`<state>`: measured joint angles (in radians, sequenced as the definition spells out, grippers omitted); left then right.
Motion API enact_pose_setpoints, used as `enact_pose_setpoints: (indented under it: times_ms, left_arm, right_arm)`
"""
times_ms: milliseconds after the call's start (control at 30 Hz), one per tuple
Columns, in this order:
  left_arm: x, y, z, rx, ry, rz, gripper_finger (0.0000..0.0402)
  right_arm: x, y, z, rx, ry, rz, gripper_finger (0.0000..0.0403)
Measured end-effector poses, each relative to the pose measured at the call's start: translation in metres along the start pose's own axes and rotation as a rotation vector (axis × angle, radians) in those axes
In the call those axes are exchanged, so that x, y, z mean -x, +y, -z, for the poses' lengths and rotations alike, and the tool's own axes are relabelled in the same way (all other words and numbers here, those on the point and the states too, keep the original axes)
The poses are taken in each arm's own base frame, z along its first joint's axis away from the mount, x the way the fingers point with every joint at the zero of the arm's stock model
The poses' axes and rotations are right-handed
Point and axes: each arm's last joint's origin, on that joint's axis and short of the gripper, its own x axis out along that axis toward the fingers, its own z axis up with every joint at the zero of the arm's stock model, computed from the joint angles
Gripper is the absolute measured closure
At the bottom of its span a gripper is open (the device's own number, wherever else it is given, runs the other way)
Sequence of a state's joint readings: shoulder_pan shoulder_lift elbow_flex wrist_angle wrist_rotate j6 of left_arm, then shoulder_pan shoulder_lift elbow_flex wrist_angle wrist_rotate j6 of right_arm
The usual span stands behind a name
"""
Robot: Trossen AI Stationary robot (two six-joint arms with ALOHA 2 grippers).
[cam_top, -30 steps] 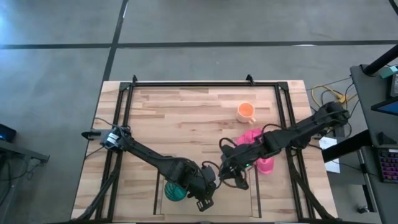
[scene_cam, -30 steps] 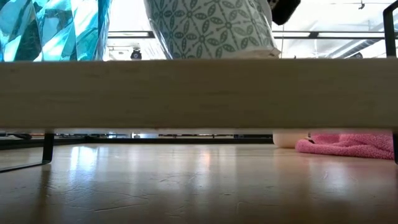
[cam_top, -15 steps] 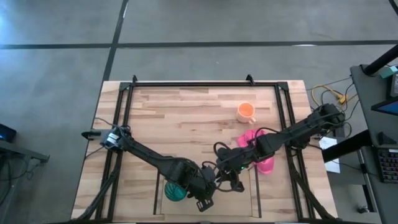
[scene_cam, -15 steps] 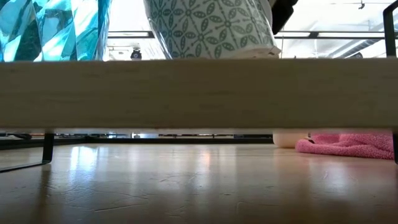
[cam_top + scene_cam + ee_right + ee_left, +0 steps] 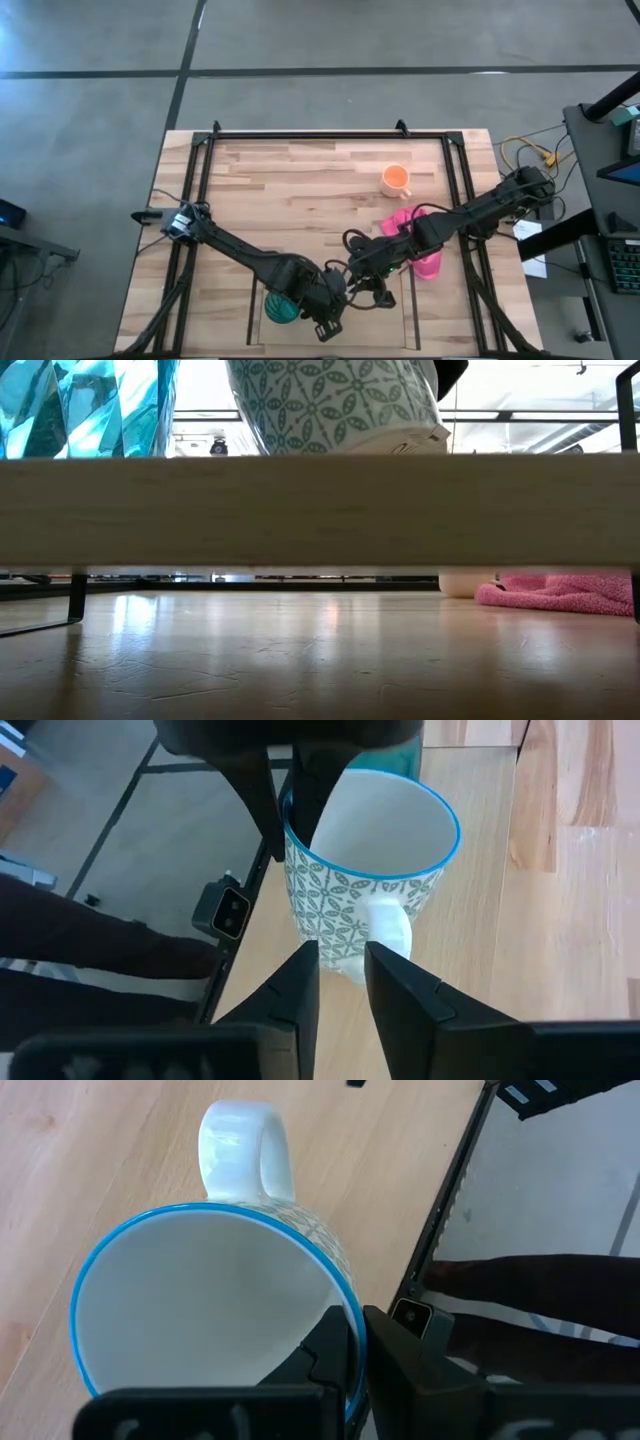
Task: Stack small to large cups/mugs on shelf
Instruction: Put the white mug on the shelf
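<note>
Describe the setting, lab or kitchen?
Likely a robot lab or workshop: bare concrete floor, a butcher-block table in a black metal frame, and cables and equipment alongside it.

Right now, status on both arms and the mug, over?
Left gripper shut on white mug's rim, above the shelf. Right gripper open, fingers near the handle. Teal tumbler adjacent, orange mug waiting.

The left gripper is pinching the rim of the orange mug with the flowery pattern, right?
Not quite. The left gripper is pinching a rim, but that mug is white with a green flowery pattern and a blue rim, not orange. The left wrist view shows the rim clamped between the fingers, and the right wrist view shows the pattern. The orange mug stands alone farther back on the table in the high view.
</note>
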<state>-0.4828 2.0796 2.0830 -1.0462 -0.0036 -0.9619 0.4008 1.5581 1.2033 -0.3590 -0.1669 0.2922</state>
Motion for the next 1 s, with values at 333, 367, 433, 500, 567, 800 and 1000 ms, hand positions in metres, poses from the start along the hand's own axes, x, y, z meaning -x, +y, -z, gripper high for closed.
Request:
enact_pose_setpoints:
  times_ms: [333,367,433,500,567,800,1000]
  left_arm:
    - [0.0,0.0,0.0,0.0,-0.001,0.001,0.0398]
    - [0.0,0.0,0.0,0.0,-0.001,0.001,0.0398]
    - [0.0,0.0,0.0,-0.001,-0.001,0.003,0.0398]
    - [0.0,-0.001,0.0,-0.001,-0.005,0.009,0.0398]
    - [0.0,-0.001,-0.001,-0.001,-0.008,0.012,0.0398]
    - [0.0,-0.001,0.0,-0.002,-0.007,0.012,0.0398]
    - [0.0,-0.002,-0.001,-0.007,-0.01,0.015,0.0398]
  right_arm:
    - [-0.003,-0.002,0.003,-0.001,0.016,0.018,0.0268]
    - [-0.005,-0.003,0.004,-0.002,0.023,0.021,0.0266]
    - [-0.01,-0.005,0.006,-0.003,0.032,0.032,0.0262]
    - [-0.015,-0.007,0.007,-0.004,0.04,0.05,0.0262]
    - [-0.021,-0.009,0.008,-0.007,0.048,0.065,0.0263]
    - [-0.029,-0.012,0.008,-0.001,0.048,0.085,0.0271]
    - [-0.029,-0.011,0.004,0.005,0.003,0.076,0.0271]
